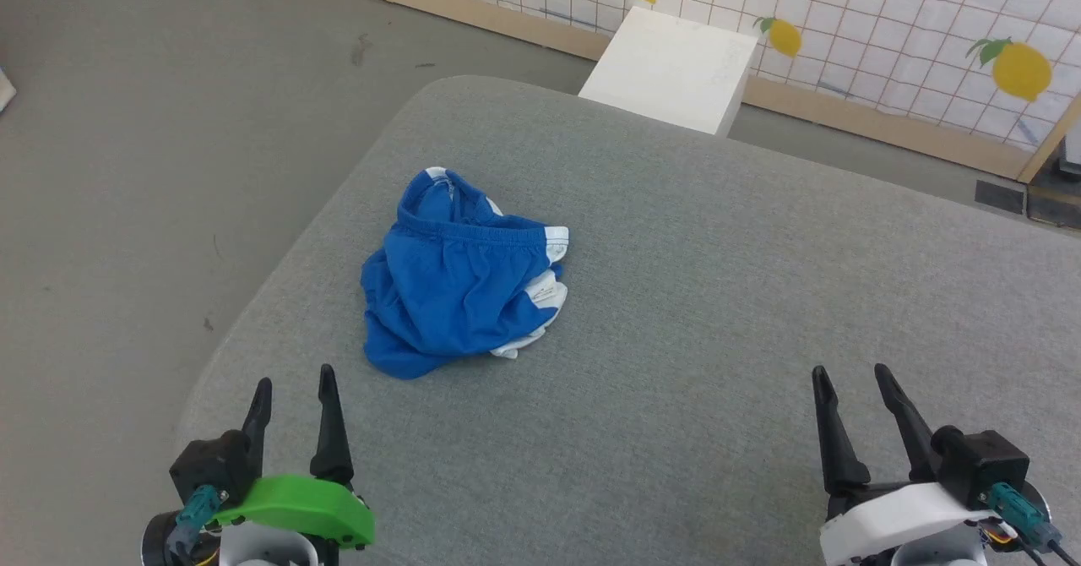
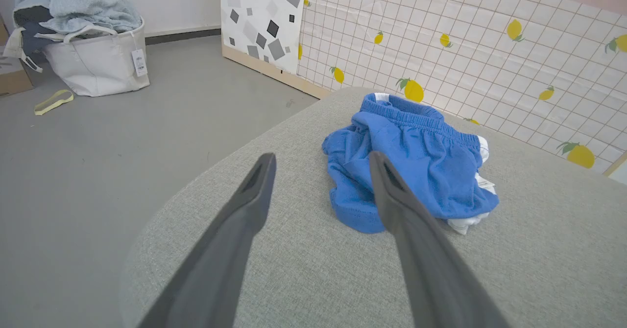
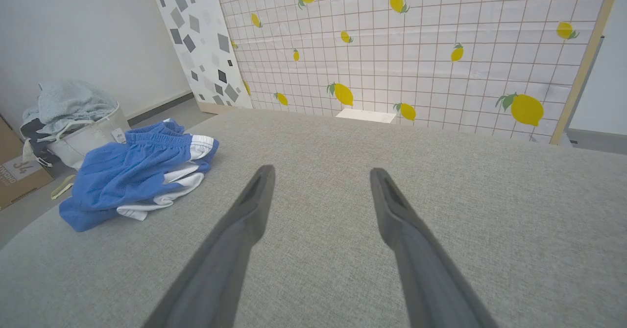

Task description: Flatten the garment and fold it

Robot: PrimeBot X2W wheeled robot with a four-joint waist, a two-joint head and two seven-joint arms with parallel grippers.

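A grey fabric-covered surface (image 1: 718, 312) with a rounded near-left corner spreads ahead of the robot. A plain grey floor (image 1: 127, 169) lies around it. Along the far side stands a white grid panel printed with lemons (image 1: 887, 25), edged in pale wood. A white box (image 1: 676, 68) sits between that panel and the far edge of the surface. To the far left are a panel with grey geometric shapes (image 2: 262, 19), a white laundry basket (image 2: 98, 58) heaped with pale cloth, and a cardboard box (image 3: 19, 176) beside it.

The garment (image 1: 460, 283) lies crumpled in a heap on the left half of the surface. Its gathered waistband faces the far side, and white trim shows at its right edge.

The left gripper (image 1: 296, 376) hangs over the near-left corner with its jaws spread wide and nothing between them. The garment lies just beyond it and slightly to its right, apart from the fingertips. The right gripper (image 1: 849, 369) hangs at the near right, its jaws likewise spread and empty, with the garment well apart to its far left.
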